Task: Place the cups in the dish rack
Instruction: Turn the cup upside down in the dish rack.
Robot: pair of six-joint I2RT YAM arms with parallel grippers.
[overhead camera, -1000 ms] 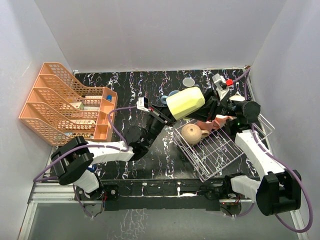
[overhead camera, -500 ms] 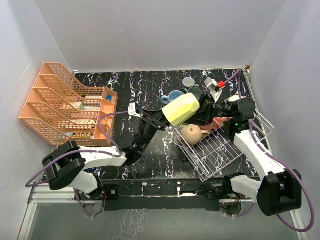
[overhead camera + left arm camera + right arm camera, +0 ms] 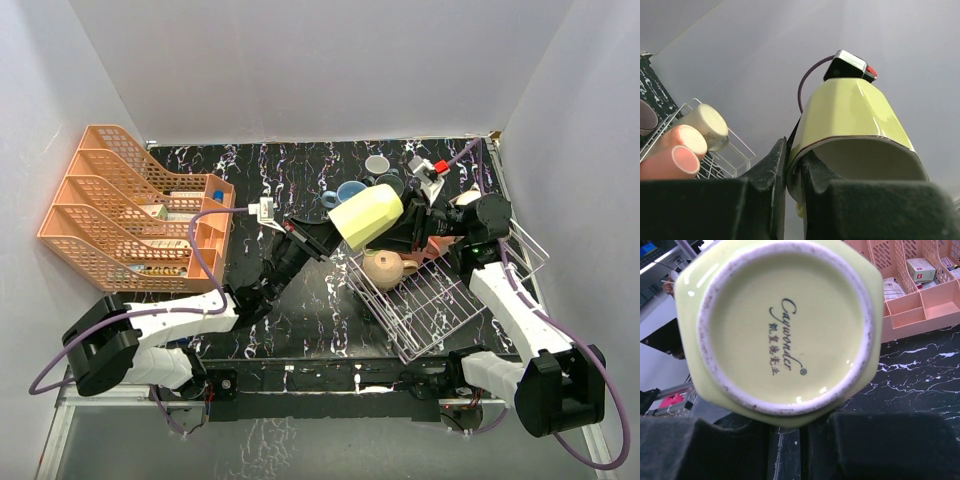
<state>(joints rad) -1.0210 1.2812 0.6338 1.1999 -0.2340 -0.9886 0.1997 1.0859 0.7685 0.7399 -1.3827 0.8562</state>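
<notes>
A glossy pale yellow mug (image 3: pixel 366 214) with faceted sides hangs tipped on its side in the air, high above the far left corner of the dish rack (image 3: pixel 432 312). The rack is a white wire-grid basket with low sides, sitting skewed on a black table (image 3: pixel 300 310) veined in white like marble.

The left gripper (image 3: pixel 794 167) is clamped on the mug's rim, one black finger inside the wall and one outside. From the right wrist, the mug's base fills the view: a rough unglazed ring around a smooth yellow disc printed with script lettering. The right gripper (image 3: pixel 790 446) sits close against that base, its dark padded fingers blurred, and I cannot tell whether it grips anything.

Inside the rack, at its far left end, lie a rounded tan mug (image 3: pixel 382 268) and smooth pink mugs (image 3: pixel 432 246). Just beyond the rack on the table stand a blue mug (image 3: pixel 350 191), a dark teal mug (image 3: pixel 390 183) and a small grey mug (image 3: pixel 377 163). Well to the left of the rack stands an orange perforated plastic tray organizer (image 3: pixel 120 205).

Compared with half a second ago, the yellow mug has barely shifted, staying over the same corner of the rack. The left arm's rear links have sunk lower and swung farther away from the rack, leaving the arm more stretched out.
</notes>
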